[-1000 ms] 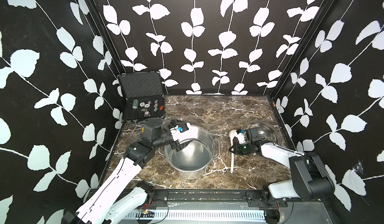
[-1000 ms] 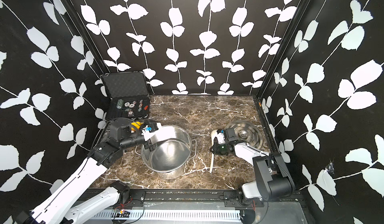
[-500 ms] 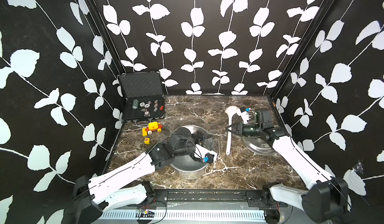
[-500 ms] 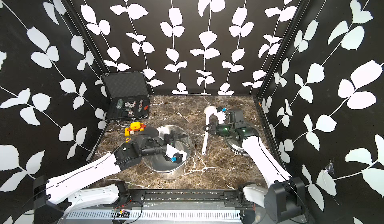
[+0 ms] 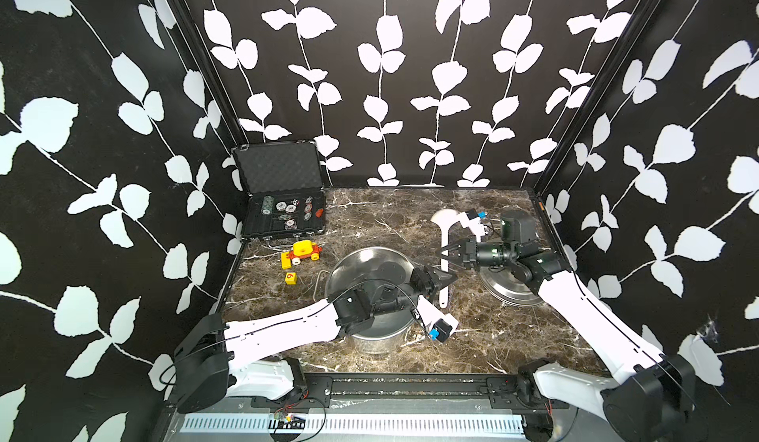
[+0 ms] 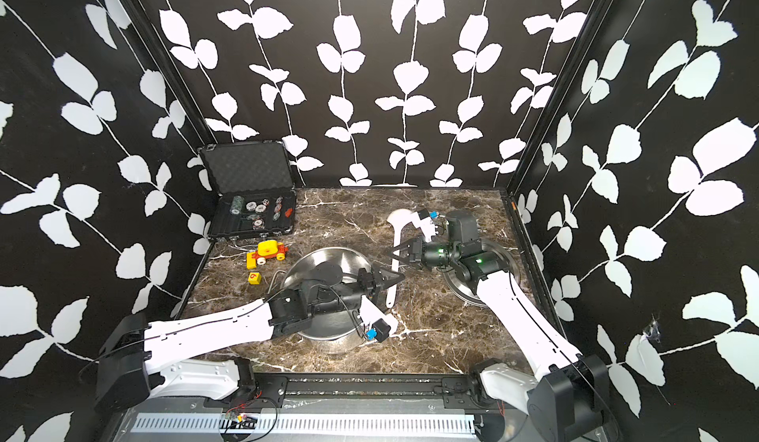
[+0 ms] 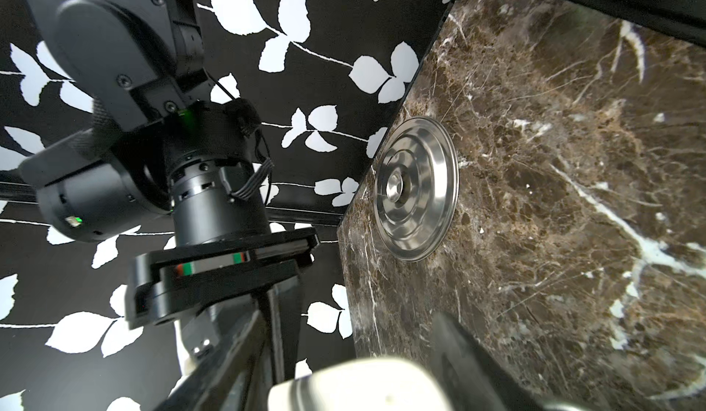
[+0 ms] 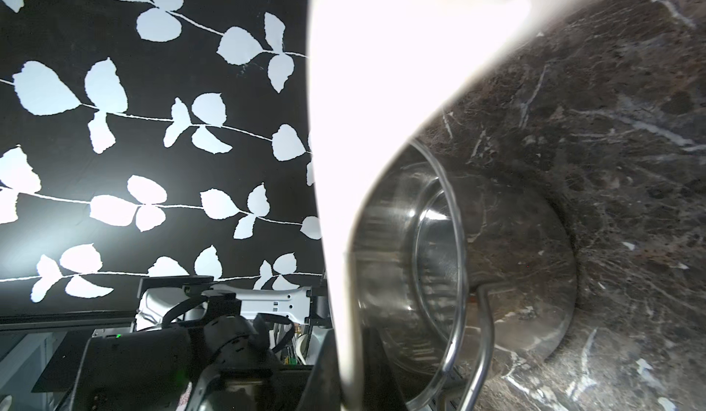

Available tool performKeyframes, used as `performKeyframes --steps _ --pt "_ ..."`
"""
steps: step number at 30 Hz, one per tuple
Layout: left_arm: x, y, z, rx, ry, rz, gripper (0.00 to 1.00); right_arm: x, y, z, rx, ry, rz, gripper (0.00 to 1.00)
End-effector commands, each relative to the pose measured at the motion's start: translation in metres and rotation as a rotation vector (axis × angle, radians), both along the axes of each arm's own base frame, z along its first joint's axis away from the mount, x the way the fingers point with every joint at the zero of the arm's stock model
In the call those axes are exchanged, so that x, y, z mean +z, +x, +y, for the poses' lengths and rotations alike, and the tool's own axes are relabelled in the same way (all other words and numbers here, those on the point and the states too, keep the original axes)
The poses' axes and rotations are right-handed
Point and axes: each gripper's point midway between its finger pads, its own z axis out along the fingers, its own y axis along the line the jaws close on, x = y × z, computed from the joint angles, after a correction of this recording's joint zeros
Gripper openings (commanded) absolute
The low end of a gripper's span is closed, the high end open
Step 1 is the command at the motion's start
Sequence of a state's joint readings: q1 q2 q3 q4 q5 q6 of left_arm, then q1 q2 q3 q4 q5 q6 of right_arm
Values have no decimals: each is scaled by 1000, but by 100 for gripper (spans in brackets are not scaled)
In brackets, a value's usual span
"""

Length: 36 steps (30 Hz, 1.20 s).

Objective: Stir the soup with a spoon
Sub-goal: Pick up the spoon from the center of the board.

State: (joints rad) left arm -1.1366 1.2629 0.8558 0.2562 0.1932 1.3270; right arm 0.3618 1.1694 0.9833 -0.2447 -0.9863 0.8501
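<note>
- The spoon [image 5: 445, 234] is off the counter [image 5: 390, 218], in the air between the pot [image 5: 361, 263] and the lid [image 5: 505, 292]. Its cupped end points toward the back edge and its handle runs down toward the front edge.
- The right gripper [image 5: 448, 255] is clamped on the handle partway along. That grip leaves the lower stretch of the handle free, which I take to be deliberate.
- The left gripper [image 5: 447, 278] reaches across the pot's mouth to that free stretch, its jaws apart with one on each side of the handle. In the left wrist view the white handle end [image 7: 363, 384] sits between the dark fingers [image 7: 477, 355], but I cannot tell whether they touch it.
- My reading is a handover: the left arm sits nearer the pot, so it is better placed to stir.
- The pot stands mid-counter toward the front edge with its lid off and lying flat by the right edge, so the mouth is open for the spoon (the inside looks like bare shiny steel, with no liquid visible).
- Risk: if the right jaws let go before the left ones pinch, the spoon drops beside the pot.
- An open case [image 5: 279, 173] in the back left corner, a toy car [image 5: 301, 252] and a yellow cube [image 5: 290, 278] near the left edge are well clear.
</note>
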Motion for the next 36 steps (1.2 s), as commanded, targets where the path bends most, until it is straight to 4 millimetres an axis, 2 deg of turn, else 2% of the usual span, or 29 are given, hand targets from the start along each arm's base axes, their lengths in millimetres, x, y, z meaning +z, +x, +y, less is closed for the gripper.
performKeyframes --steps 1,6,8,12,14,18,21,24,29,32,36 --pt "23 1 -1 6 -72 -41 62 31 -6 6 34 57 -77 0" --pt "24 1 -2 6 -71 -47 34 36 -9 10 41 75 -80 0" --pt "22 3 -2 15 -65 -54 29 40 -12 12 53 83 -89 0" --pt "28 4 -1 21 -104 -66 11 41 -18 16 75 83 -98 0" --pt "36 4 0 27 -132 -71 0 41 -21 16 75 84 -109 7" --pt "59 5 5 46 -234 -72 0 52 -27 15 71 100 -213 31" --pt "82 3 12 58 -306 -53 0 64 -34 10 52 92 -355 61" --pt "113 2 24 76 -406 -31 0 72 -41 5 42 101 -466 80" --pt "157 5 56 173 -510 122 0 67 -45 -10 -35 47 -635 90" --pt "171 8 82 248 -546 289 0 57 -42 -20 -96 -13 -690 92" --pt "179 7 116 331 -543 527 0 35 -26 -31 -170 -131 -686 92"
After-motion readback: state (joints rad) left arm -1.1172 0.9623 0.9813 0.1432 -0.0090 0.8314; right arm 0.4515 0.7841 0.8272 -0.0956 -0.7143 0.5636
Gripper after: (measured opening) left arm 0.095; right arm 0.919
